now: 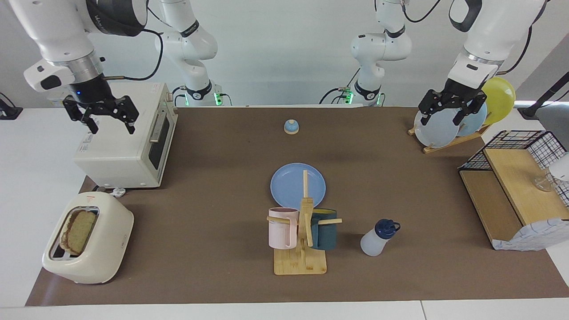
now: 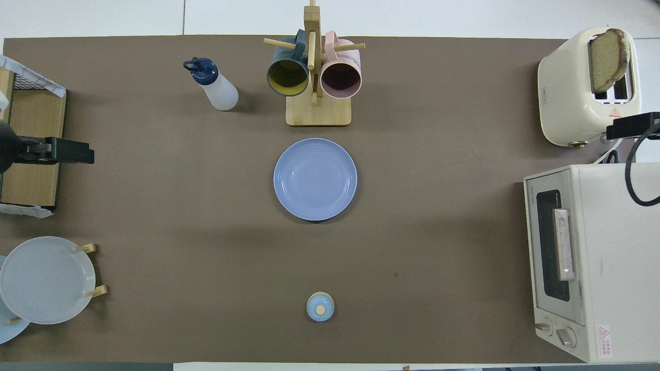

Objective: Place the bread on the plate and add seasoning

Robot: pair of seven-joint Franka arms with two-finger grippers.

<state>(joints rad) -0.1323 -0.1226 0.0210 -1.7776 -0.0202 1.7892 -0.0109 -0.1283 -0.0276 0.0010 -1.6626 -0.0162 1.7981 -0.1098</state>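
The bread stands upright in a slot of the cream toaster, its top poking out, at the right arm's end of the table. It is well apart from the right gripper, which hangs in the air over the top of the white toaster oven, with the toaster farther from the robots than that oven. This gripper's fingers are spread apart and hold nothing.

The plate lies flat and bare in the middle of the brown mat, well apart from both grippers and roughly midway between them along the table.

The seasoning bottle stands on the mat just beside the wooden mug rack, toward the left arm's end and farther from the robots than the plate. It is well apart from the left gripper, which hovers over the edge of the plate rack where a pale grey-blue plate leans with a sky-blue and a yellow one. This gripper's fingers are also spread wide, with nothing between them.

The mug rack, carrying a pink mug and a teal mug, stands just past the plate, farther from the robots. A small blue-domed bell sits nearer to the robots than the plate. A wire-sided wooden shelf stands at the left arm's end, near the left gripper.
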